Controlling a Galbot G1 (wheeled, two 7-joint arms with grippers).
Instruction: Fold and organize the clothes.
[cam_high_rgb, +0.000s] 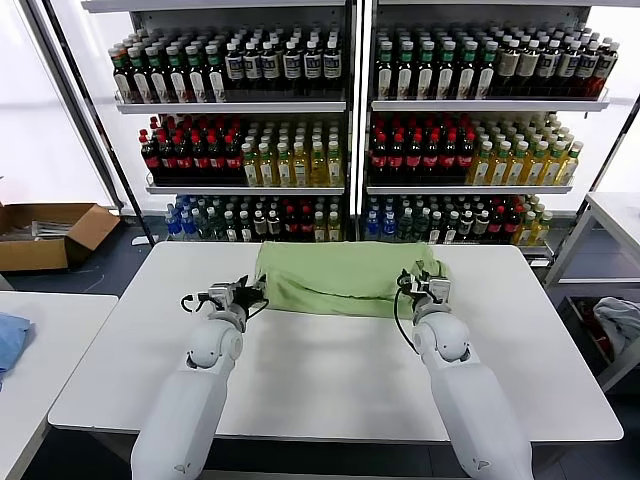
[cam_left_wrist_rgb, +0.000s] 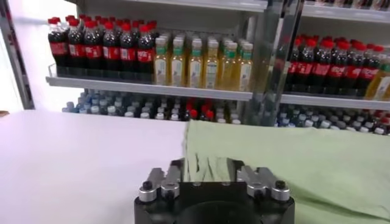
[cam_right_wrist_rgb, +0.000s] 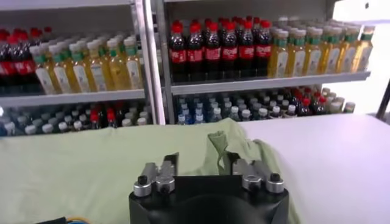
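- Two grippers work at once, one at each near corner of the light green polo shirt (cam_high_rgb: 340, 278).
- The left gripper (cam_high_rgb: 243, 296) sits at the shirt's near left corner. In the left wrist view its fingers (cam_left_wrist_rgb: 177, 165) stand on either side of a bunched fold of green cloth (cam_left_wrist_rgb: 204, 165), open.
- The right gripper (cam_high_rgb: 428, 287) sits at the shirt's near right corner. In the right wrist view its fingers (cam_right_wrist_rgb: 170, 161) flank a raised pucker of the same fabric, open.
- The shirt lies folded into a broad band across the far middle of the white table (cam_high_rgb: 330, 375), its far edge close to the table's back rim. The cloth between the two grippers looks fairly flat, with small ridges near each gripper.
- Both white arms reach forward from the near edge of the table, the left one (cam_high_rgb: 195, 400) and the right one (cam_high_rgb: 465, 400) well apart.
- Behind the table stand shelves (cam_high_rgb: 350, 105) filled with rows of bottles with red, green and blue caps.
- A cardboard box (cam_high_rgb: 50, 232) lies on the floor at far left.
- A blue cloth (cam_high_rgb: 10, 340) rests on a second white table at the left edge.
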